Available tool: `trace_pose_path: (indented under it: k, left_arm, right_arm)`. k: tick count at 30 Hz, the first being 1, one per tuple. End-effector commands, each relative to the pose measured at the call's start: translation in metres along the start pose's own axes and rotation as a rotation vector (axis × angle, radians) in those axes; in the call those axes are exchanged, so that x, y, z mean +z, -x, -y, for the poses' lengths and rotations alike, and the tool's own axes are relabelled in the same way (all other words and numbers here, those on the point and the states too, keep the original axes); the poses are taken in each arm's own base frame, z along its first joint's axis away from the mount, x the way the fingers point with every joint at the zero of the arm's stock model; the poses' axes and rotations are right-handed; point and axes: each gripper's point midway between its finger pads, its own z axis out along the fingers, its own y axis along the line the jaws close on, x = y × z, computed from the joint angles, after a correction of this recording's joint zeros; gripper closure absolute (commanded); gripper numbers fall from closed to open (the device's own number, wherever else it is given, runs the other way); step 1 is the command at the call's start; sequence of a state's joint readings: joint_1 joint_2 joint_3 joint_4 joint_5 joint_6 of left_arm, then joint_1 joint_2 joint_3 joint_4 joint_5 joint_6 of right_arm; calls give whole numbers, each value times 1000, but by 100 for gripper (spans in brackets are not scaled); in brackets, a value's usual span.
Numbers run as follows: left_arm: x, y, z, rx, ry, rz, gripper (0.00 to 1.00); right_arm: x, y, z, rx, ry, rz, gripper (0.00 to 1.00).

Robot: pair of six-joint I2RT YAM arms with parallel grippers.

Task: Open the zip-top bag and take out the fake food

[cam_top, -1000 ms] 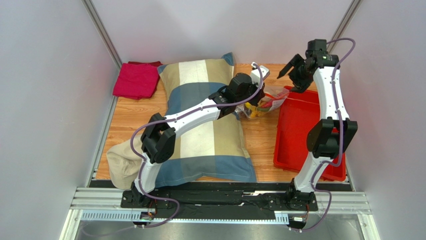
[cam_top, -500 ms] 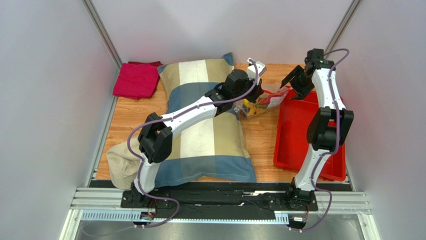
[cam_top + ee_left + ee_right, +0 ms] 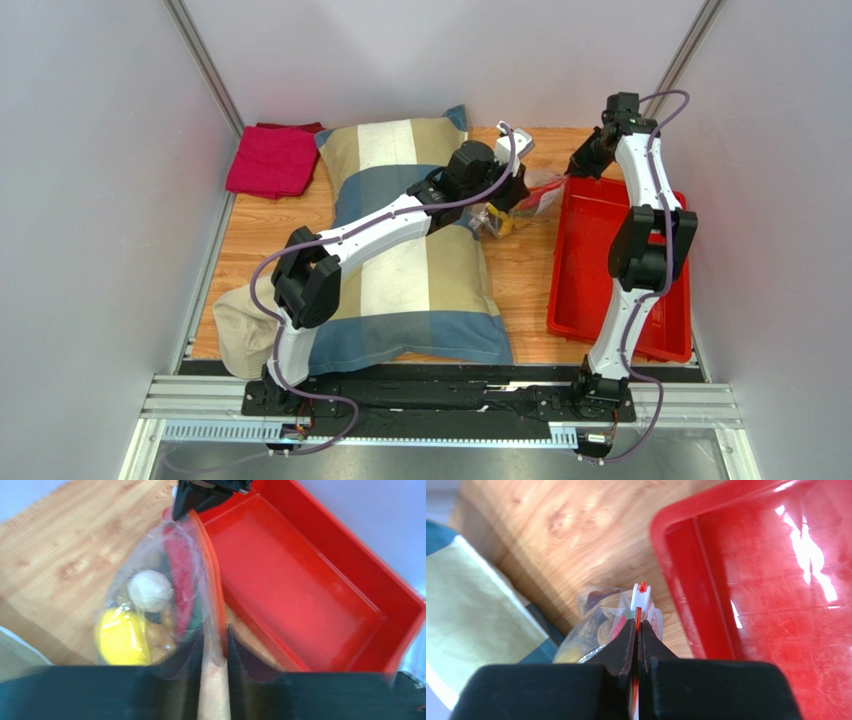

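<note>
The zip-top bag (image 3: 512, 207) is held up over the wood between the pillow and the red tray, its red-orange zip strip (image 3: 214, 580) stretched between both grippers. My right gripper (image 3: 637, 622) is shut on the strip just behind the white slider (image 3: 641, 596). My left gripper (image 3: 214, 630) has its fingers apart, with the bag's near edge loose in the gap. Through the plastic I see fake food: a yellow lemon (image 3: 121, 637), a white round piece (image 3: 150, 590) and a long red piece (image 3: 179, 577). From above, the left gripper (image 3: 511, 192) and right gripper (image 3: 576, 167) sit at opposite ends of the bag.
A red tray (image 3: 610, 250) stands right of the bag, its near corner close to the zip strip. A large striped pillow (image 3: 400, 260) fills the left and middle, under the left arm. A red cloth (image 3: 272, 160) lies at the back left.
The right gripper came down from above the tray and closed on the zip strip. The left gripper's fingers have parted from shut. The bag shifted slightly left.
</note>
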State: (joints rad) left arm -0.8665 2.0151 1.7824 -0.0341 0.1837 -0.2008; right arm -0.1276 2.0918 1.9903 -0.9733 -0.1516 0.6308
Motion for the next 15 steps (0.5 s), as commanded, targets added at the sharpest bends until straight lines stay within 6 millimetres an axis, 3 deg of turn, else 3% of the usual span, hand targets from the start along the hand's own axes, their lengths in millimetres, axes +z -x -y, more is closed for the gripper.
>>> trace_pose_path:
  k: [1,2,3,6,8,9,10,15]
  left_arm:
    - [-30,52,16,51,-41,72,53]
    - [-31,52,12,50,-25,56,43]
    - [-33,67,11,60,-21,84,33]
    - [-31,86,8,92,-11,120,15]
    - [-22,84,2,101,4,121,15]
    - [-20,88,0,106,12,134,15]
    - [-17,86,-3,107,20,135,15]
    - [3,75,-10,116,22,138,14]
  right_arm:
    - [-56,15,-52,-62,141,115,100]
    - [-62,10,-53,-64,131,106,100]
    - [-72,4,-61,-81,143,111,100]
    - [-86,-12,-72,-93,138,106,100]
    - [-96,-15,-74,-93,129,115,100]
    - [-101,-29,-86,-105,140,101,100]
    - [-109,-30,-91,-97,152,109,100]
    - [-127,-46,-100,-49,157,97,100]
